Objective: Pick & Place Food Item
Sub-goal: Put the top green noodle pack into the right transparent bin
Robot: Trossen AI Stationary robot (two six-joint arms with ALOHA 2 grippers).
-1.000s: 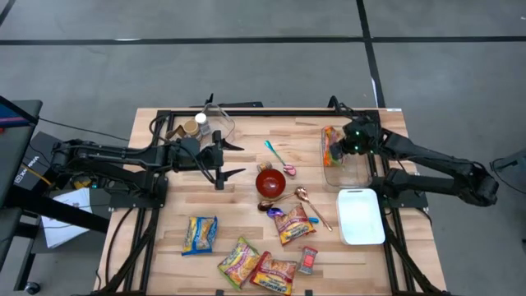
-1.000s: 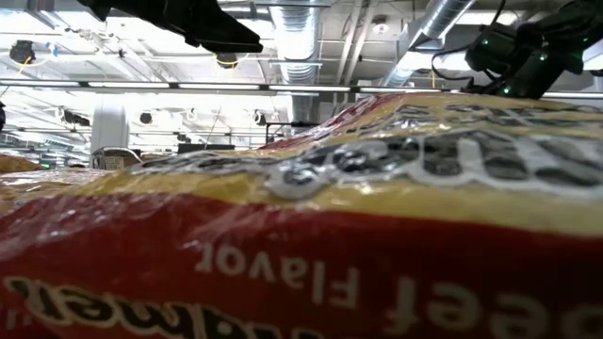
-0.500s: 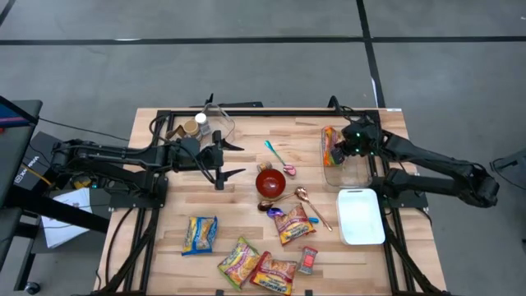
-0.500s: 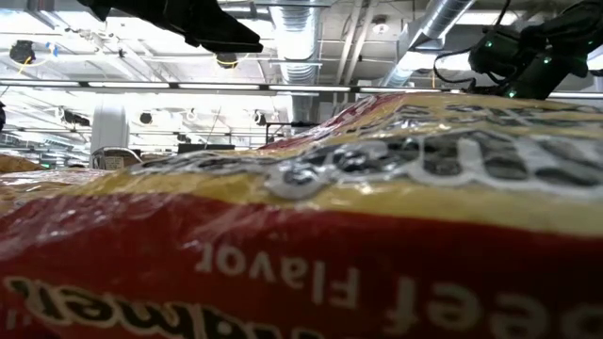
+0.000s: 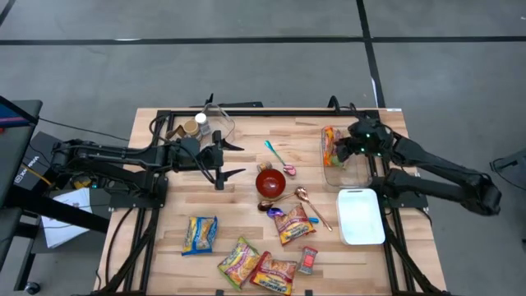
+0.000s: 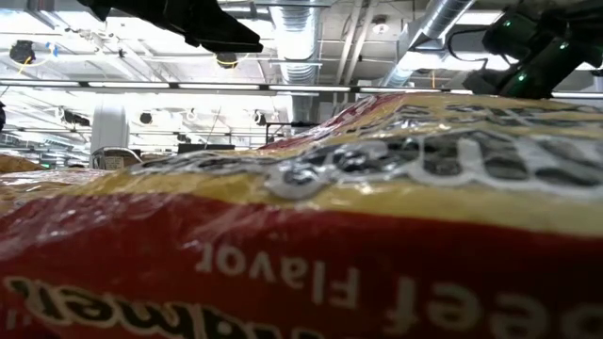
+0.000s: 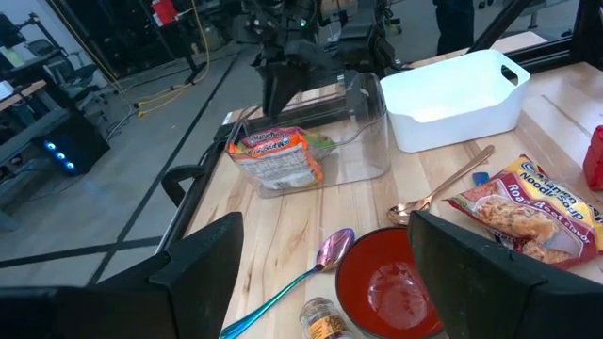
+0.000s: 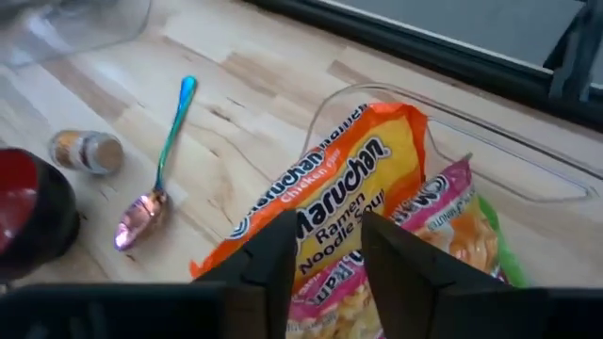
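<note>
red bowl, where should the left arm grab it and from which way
Probably the red bowl by its rim, coming from above. It sits upright and looks empty, so one finger can go inside the thin wall, one outside. The left gripper, jaws open, is beside it. The rounded body looks too wide to span.

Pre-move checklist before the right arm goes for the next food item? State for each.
1. Right hand empty, open: ok.
2. Ramen packs inside clear bin: ok.
3. Right hand clear of the bin: not ok, it hangs over the packs.
4. Next packets on the table's near edge, unobstructed: ok.
5. Left hand parked open, away from packets: ok.
6. Low view usable: not ok, a packet blocks it.
</note>
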